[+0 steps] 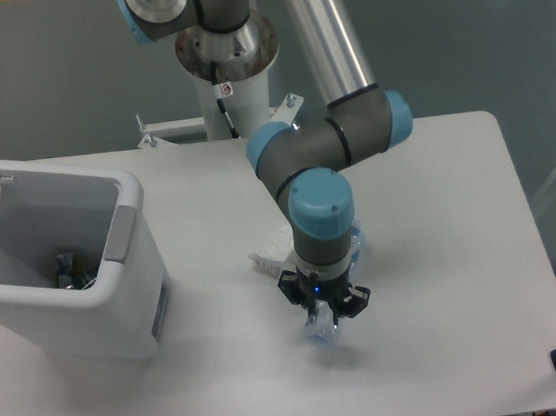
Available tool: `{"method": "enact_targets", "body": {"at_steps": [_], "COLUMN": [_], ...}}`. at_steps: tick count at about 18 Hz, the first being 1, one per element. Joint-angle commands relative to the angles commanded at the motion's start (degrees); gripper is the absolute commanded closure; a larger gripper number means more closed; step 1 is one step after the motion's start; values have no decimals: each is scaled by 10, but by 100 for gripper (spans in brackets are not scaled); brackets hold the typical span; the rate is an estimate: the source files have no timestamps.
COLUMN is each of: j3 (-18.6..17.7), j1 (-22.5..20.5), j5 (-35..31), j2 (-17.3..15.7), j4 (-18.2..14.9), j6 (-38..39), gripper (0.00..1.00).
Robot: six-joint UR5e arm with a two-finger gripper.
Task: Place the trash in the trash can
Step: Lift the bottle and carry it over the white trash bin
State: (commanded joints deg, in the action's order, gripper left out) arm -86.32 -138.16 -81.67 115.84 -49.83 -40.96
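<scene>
Fixed camera, oblique view from above. The arm descends from the upper frame, and its pincer (322, 319) points straight down at the white surface (448, 255), near the front centre.

Directly under the fingertips lies the crushed clear plastic bottle (319, 334). Only a small translucent, bluish portion shows below the fingers, with a further glimpse of clear plastic beside the blue wrist joint at the right. The long axis of the bottle cannot be read with confidence, because the wrist hides most of it. The fingers stand close on either side of the visible plastic. Whether they have clenched on it or merely straddle it cannot be determined from this view.

The crumpled white paper wad (270, 258) rests on the surface just to the left of the wrist, apart from the fingers. It is matte and irregular, with a pale folded edge.

The trash can (123, 272) stands well apart at the far left. It is a white, smooth-walled boxy bin with rounded corners and a grey panel on the side facing the arm. Its opening faces up, and some dark scraps lie at the bottom. The judged transfer direction is therefore leftward and upward, over the near rim.
</scene>
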Motion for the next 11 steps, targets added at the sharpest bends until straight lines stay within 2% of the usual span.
{"method": "enact_targets", "body": {"at_steps": [4, 7, 11], "j3": [79, 123, 178], "j1": [-17, -25, -24], "j5": [105, 196, 249], "j2": [1, -1, -11], "j4": [0, 2, 4], "j6": [69, 126, 188], "gripper": [56, 56, 56]}}
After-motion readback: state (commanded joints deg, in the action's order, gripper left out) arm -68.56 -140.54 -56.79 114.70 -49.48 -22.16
